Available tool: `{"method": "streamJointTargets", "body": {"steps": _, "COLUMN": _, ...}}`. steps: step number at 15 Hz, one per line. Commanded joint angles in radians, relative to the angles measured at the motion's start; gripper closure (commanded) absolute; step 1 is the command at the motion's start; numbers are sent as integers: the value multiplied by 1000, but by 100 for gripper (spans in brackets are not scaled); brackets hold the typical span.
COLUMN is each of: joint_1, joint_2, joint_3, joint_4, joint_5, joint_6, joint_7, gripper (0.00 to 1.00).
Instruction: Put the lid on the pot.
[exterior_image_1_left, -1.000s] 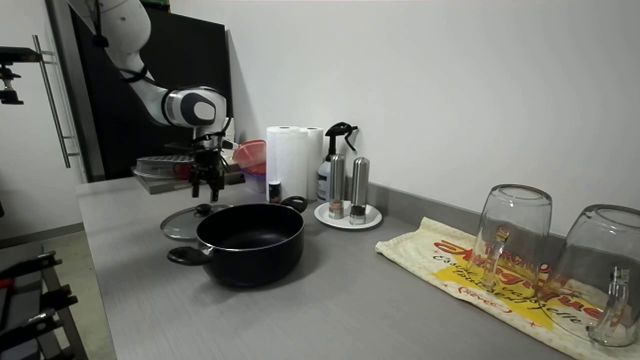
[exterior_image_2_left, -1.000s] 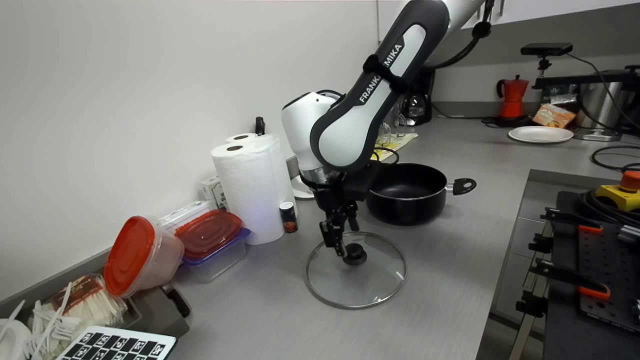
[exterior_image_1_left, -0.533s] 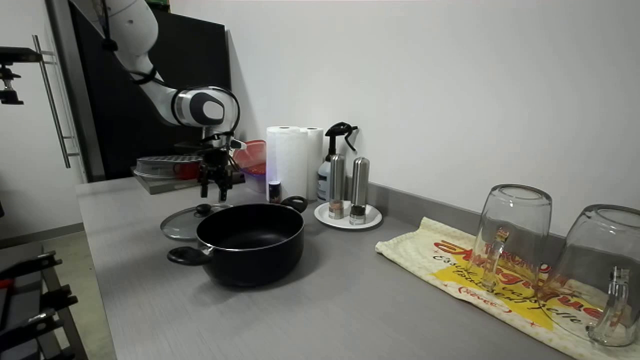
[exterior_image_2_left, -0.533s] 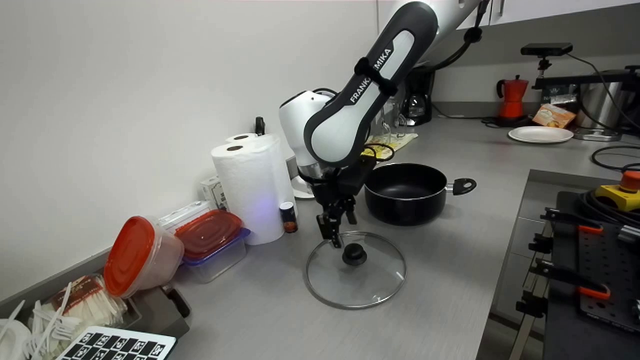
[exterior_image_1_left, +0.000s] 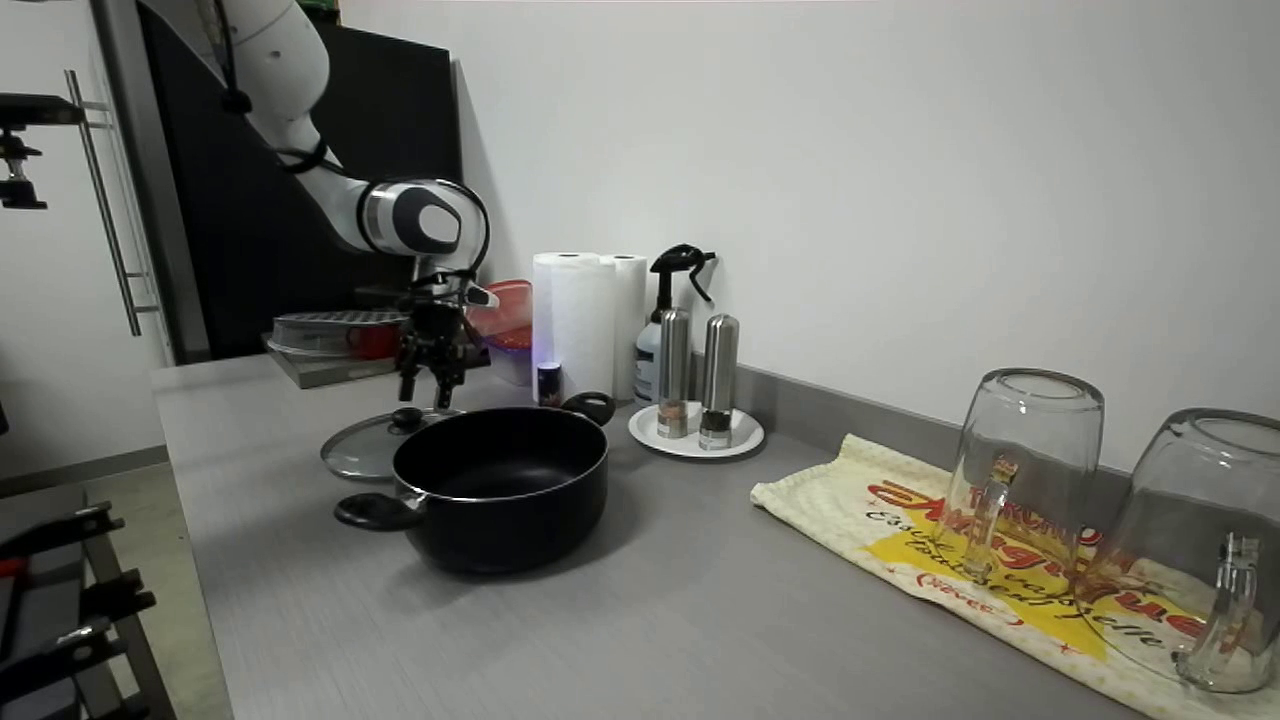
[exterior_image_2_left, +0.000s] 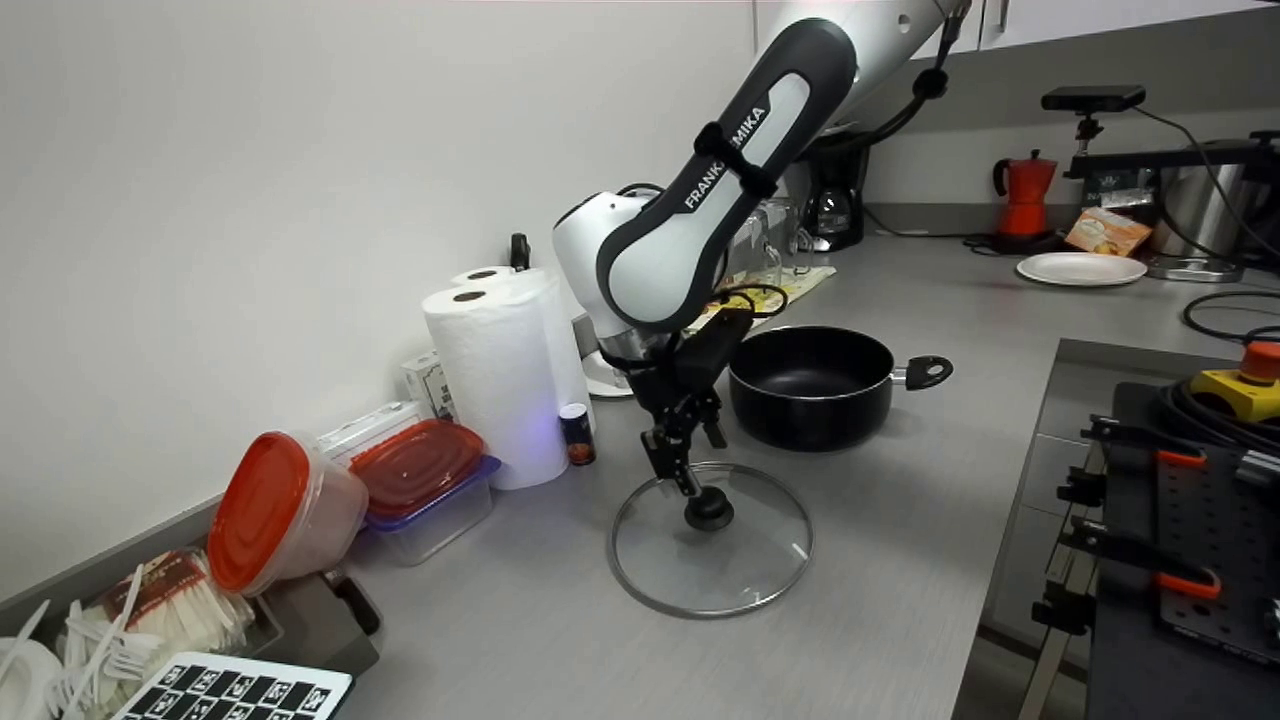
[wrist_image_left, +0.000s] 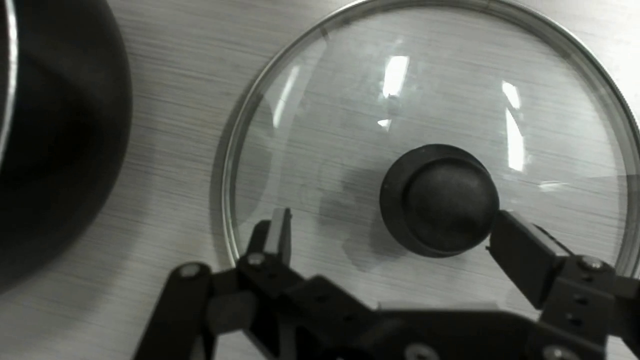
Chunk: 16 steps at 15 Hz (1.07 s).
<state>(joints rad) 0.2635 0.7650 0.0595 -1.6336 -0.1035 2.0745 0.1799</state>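
The glass lid (exterior_image_1_left: 362, 452) lies flat on the counter with its dark knob up, beside the black pot (exterior_image_1_left: 510, 535). Both also show in an exterior view, the lid (exterior_image_2_left: 740, 565) in front of the pot (exterior_image_2_left: 815, 420). The pot is uncovered and upright. My gripper (exterior_image_1_left: 425, 399) is open and empty, pointing down over the lid near its knob; it also shows at the lid (exterior_image_2_left: 705, 468). In the wrist view the open fingers (wrist_image_left: 392, 214) straddle the knob (wrist_image_left: 447, 205) off centre. The right fingertip appears at the knob's edge; I cannot tell whether it touches.
Paper towel rolls (exterior_image_2_left: 500, 380) and a small dark jar (exterior_image_2_left: 577, 434) stand by the wall. Plastic containers (exterior_image_2_left: 430, 480) are nearby. Two metal mills stand on a white tray (exterior_image_1_left: 650, 437) behind the pot. Glass mugs (exterior_image_1_left: 1020, 460) stand on a cloth (exterior_image_1_left: 850, 490).
My open gripper has shifted sideways a little over the lid, towards the paper towels. The lid and pot have not moved.
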Motion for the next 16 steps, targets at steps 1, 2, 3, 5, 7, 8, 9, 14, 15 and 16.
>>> {"method": "streamJointTargets", "body": {"steps": 1, "joint_1": 0, "joint_2": 38, "joint_3": 14, "joint_4": 69, "joint_5": 16, "joint_6": -76, "joint_7": 1, "gripper": 0}}
{"method": "streamJointTargets", "body": {"steps": 2, "joint_1": 2, "joint_2": 44, "joint_3": 16, "joint_4": 81, "joint_5": 17, "joint_6": -87, "joint_7": 3, "gripper": 0}}
{"method": "streamJointTargets", "body": {"steps": 3, "joint_1": 5, "joint_2": 51, "joint_3": 18, "joint_4": 93, "joint_5": 15, "joint_6": -99, "joint_7": 4, "gripper": 0}}
{"method": "streamJointTargets", "body": {"steps": 5, "joint_1": 12, "joint_2": 64, "joint_3": 22, "joint_4": 115, "joint_5": 14, "joint_6": -115, "joint_7": 6, "gripper": 0}}
{"method": "streamJointTargets", "body": {"steps": 7, "joint_1": 16, "joint_2": 76, "joint_3": 26, "joint_4": 131, "joint_5": 12, "joint_6": -128, "joint_7": 6, "gripper": 0}}
{"method": "streamJointTargets", "body": {"steps": 8, "joint_1": 17, "joint_2": 85, "joint_3": 25, "joint_4": 140, "joint_5": 12, "joint_6": -135, "joint_7": 7, "gripper": 0}}
{"method": "streamJointTargets", "body": {"steps": 9, "joint_1": 17, "joint_2": 93, "joint_3": 25, "joint_4": 148, "joint_5": 13, "joint_6": -140, "joint_7": 8, "gripper": 0}}
{"method": "streamJointTargets", "body": {"steps": 14, "joint_1": 10, "joint_2": 122, "joint_3": 23, "joint_4": 177, "joint_5": 17, "joint_6": -161, "joint_7": 8, "gripper": 0}}
{"method": "streamJointTargets", "body": {"steps": 15, "joint_1": 9, "joint_2": 128, "joint_3": 23, "joint_4": 183, "joint_5": 18, "joint_6": -165, "joint_7": 8, "gripper": 0}}
{"method": "streamJointTargets", "body": {"steps": 16, "joint_1": 8, "joint_2": 133, "joint_3": 23, "joint_4": 188, "joint_5": 19, "joint_6": -169, "joint_7": 8, "gripper": 0}}
